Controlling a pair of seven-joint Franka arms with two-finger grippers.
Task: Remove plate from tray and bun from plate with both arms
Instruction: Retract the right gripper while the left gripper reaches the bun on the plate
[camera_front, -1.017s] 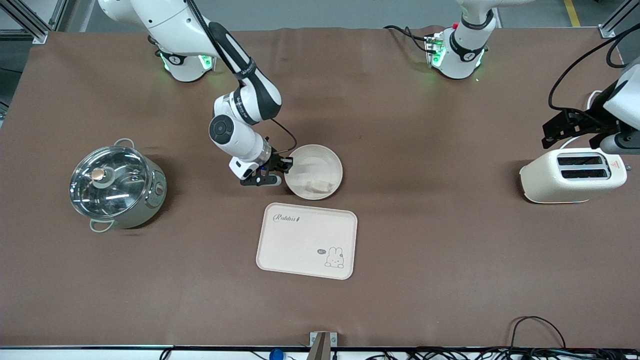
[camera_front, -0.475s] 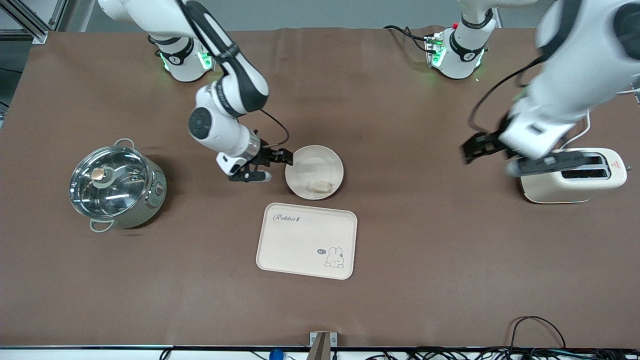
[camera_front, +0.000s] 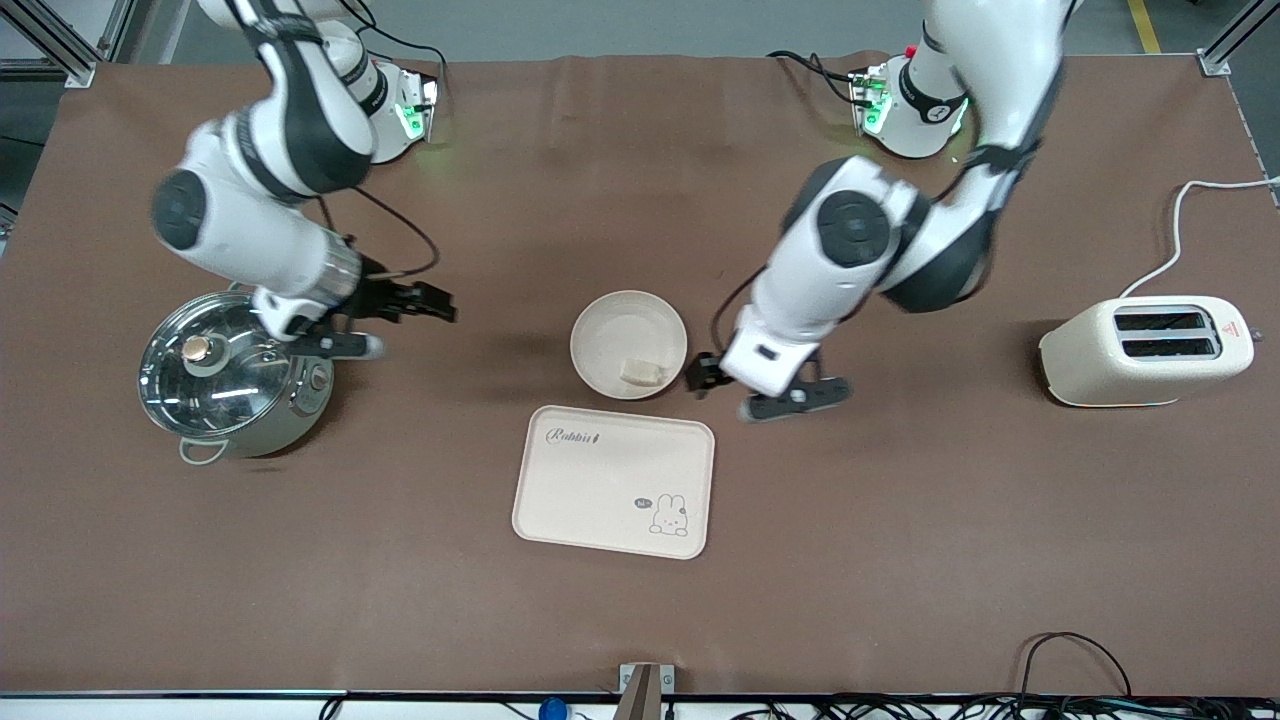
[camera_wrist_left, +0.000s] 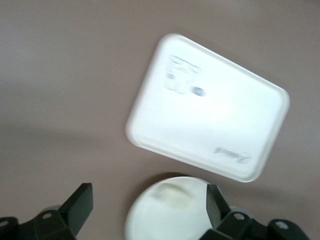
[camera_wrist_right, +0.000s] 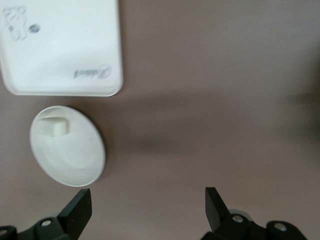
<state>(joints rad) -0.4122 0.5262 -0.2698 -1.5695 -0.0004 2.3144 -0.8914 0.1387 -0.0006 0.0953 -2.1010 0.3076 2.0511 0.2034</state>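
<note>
Now that the right claw (camera_front: 415, 318) has let go and swung wide toward the pot (camera_front: 232, 375), the plate (camera_front: 628, 343) sits just above the tray (camera_front: 613, 481), bun (camera_front: 643, 373) aboard; left claw (camera_front: 745, 392), wide, arrives beside the plate.

A lidded steel pot (camera_front: 232, 375) sits toward the right arm's end, a cream toaster (camera_front: 1146, 353) toward the left arm's

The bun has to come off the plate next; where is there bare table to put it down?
Bare table lies between the plate and the toaster, though the open left gripper crowds the plate's edge there. The tray is bare too. The bun sits in the plate.
</note>
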